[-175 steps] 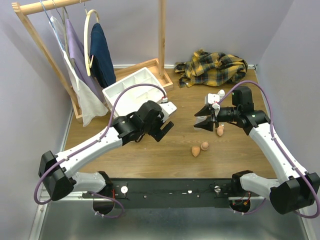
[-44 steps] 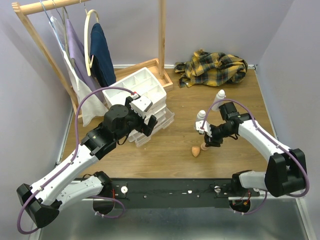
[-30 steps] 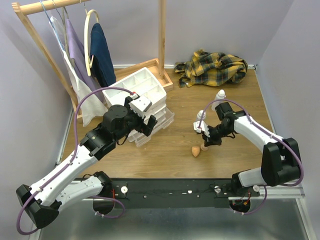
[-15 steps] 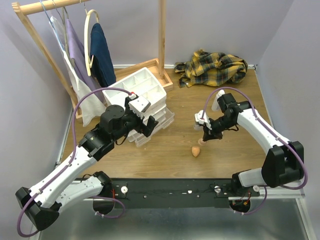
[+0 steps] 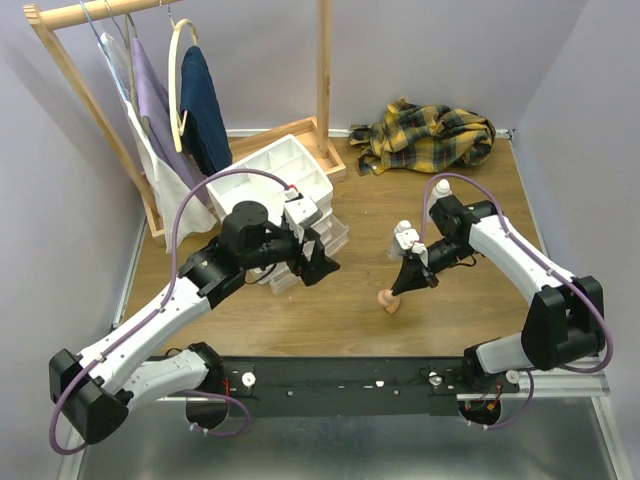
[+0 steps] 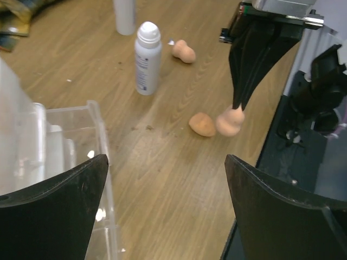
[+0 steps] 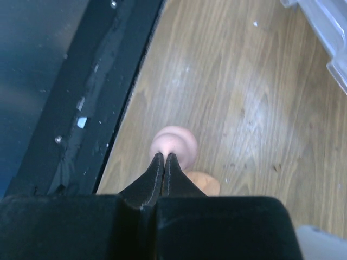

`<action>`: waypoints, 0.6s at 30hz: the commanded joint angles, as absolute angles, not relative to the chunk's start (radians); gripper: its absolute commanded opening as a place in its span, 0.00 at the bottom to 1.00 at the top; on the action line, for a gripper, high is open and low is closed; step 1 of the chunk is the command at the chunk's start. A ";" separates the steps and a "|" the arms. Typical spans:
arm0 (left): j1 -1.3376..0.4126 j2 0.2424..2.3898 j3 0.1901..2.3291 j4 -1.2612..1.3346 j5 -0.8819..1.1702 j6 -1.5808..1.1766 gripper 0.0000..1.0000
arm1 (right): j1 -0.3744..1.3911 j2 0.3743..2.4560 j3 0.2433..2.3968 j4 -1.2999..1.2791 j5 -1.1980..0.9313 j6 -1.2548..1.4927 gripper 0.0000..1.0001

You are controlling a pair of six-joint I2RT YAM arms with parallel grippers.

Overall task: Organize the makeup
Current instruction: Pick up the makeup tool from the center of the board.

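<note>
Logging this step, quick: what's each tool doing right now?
Left tool: open, holding nothing.
Right tool: shut, pinching a peach sponge.

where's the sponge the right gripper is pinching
Right of centre in the left wrist view, the sponge is pinched by the shut right gripper, just beside a second sponge lying on the table.

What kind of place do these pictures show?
Probably a robot test cell staged as a dressing corner: plain lilac walls, a wooden clothes rack with hanging garments, a white plastic drawer unit.
</note>
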State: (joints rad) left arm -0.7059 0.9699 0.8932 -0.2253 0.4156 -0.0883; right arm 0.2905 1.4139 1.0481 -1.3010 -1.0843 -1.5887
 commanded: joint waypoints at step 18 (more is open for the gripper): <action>-0.867 1.190 0.910 -0.160 0.592 -0.160 0.84 | 0.391 1.488 1.003 -1.387 -1.416 -1.801 0.00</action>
State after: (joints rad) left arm -0.8227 1.1557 0.8932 -0.1764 0.5518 -0.1547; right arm 0.3695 1.4738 1.0233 -1.3308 -1.3411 -1.7630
